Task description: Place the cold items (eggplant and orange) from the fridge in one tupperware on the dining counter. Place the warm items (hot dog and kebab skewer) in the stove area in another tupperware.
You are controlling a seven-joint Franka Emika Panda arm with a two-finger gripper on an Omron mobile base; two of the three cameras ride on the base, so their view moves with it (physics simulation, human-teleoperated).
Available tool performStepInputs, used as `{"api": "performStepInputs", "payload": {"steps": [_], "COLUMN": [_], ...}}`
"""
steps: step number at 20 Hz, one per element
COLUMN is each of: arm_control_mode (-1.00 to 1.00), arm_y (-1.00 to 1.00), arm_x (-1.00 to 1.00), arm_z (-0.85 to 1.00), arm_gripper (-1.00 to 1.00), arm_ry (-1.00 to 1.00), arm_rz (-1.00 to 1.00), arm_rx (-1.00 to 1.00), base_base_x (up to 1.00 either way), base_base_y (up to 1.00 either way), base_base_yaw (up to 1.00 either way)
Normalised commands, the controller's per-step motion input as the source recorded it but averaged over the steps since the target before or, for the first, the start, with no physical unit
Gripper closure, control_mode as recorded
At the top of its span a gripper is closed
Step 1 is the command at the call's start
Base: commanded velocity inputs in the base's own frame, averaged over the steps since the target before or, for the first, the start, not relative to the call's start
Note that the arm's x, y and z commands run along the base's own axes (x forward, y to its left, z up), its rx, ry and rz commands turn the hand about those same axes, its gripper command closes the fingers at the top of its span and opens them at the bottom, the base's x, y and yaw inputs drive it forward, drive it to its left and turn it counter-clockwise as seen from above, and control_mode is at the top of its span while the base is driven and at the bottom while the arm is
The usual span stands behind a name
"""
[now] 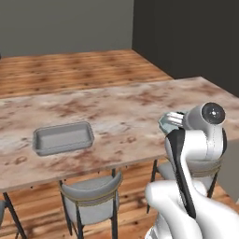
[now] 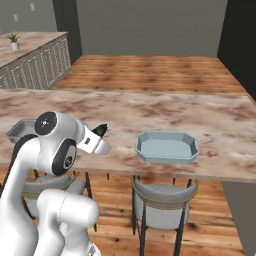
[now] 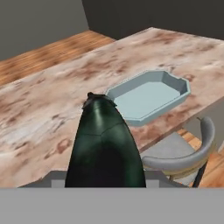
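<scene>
Left base view: white arm rises at lower right, elbow bent, wrist over the near edge of the marbled worktop [image 1: 116,112]. A shallow grey rectangular tray [image 1: 63,137] sits on the worktop, well to the left.

Right base view: forearm angled level, pincer [image 2: 101,133] out over the worktop edge, pinching the eggplant [image 2: 102,129], dark tip showing. An octagonal blue-grey tupperware [image 2: 167,147] lies nearby to the right.

Hand view: glossy dark-green eggplant held upright in the middle, above the worktop, tupperware just beyond. No writing legible.
</scene>
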Motion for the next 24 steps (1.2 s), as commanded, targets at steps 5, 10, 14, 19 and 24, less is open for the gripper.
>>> {"api": "performStepInputs", "payload": {"steps": [5, 10, 14, 19, 24], "arm_control_mode": [1.00, 1.00, -1.00, -1.00, -1.00], "arm_y": [0.00, 0.00, -0.38, -0.93, -0.90], "arm_x": [0.00, 0.00, 0.17, 0.62, 0.73], "arm_z": [0.00, 0.00, 0.02, 0.01, -0.04], "arm_gripper": [1.00, 1.00, 1.00, 1.00, 1.00], "arm_ry": [0.00, 0.00, 0.00, 0.02, 0.09], "arm_rz": [0.00, 0.00, 0.00, -0.07, -0.01], "arm_rx": [0.00, 0.00, 0.05, 0.10, 0.06], "base_base_x": [0.48, 0.28, 0.11, 0.00, 0.00], "base_base_y": [-0.34, -0.91, -0.45, 0.00, 0.00], "base_base_yaw": [-0.01, 0.00, 0.00, 0.00, 0.00]}}
